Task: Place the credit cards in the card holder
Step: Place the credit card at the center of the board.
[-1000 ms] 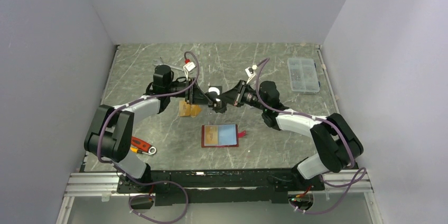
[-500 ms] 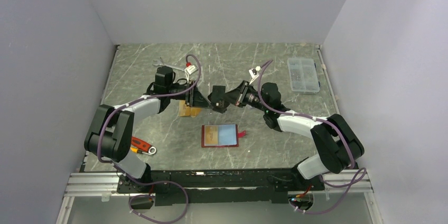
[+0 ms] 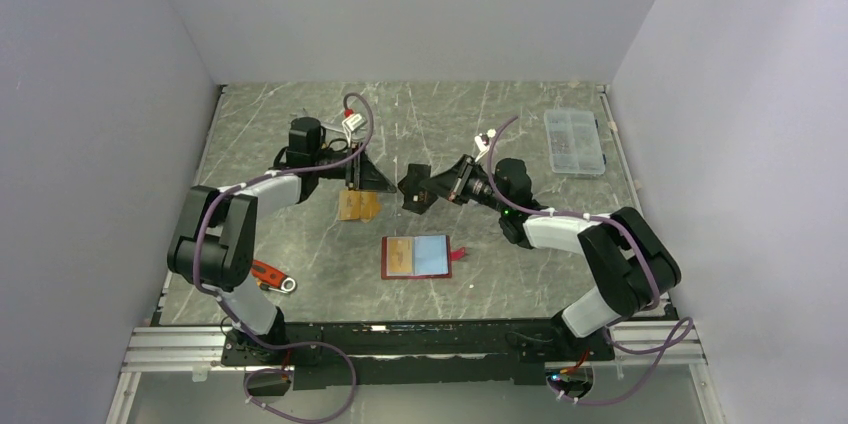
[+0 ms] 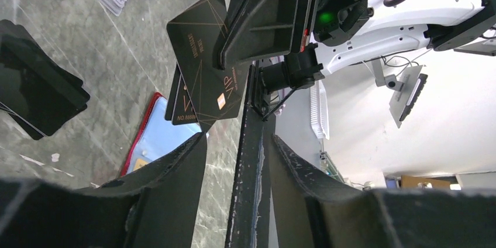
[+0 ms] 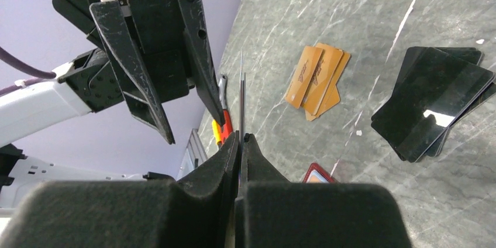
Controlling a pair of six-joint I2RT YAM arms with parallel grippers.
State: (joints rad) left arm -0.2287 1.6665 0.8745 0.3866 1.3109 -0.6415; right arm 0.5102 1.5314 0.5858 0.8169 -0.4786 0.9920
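Right gripper, pinching black credit cards roughly flat in mid-air, offers them to the spread left gripper, apparently for re-gripping before sleeving in the open card holder lying nearer.

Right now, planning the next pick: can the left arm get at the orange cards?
Probably yes: the left pincer is open close by the orange cards, which lie uncovered on the table.
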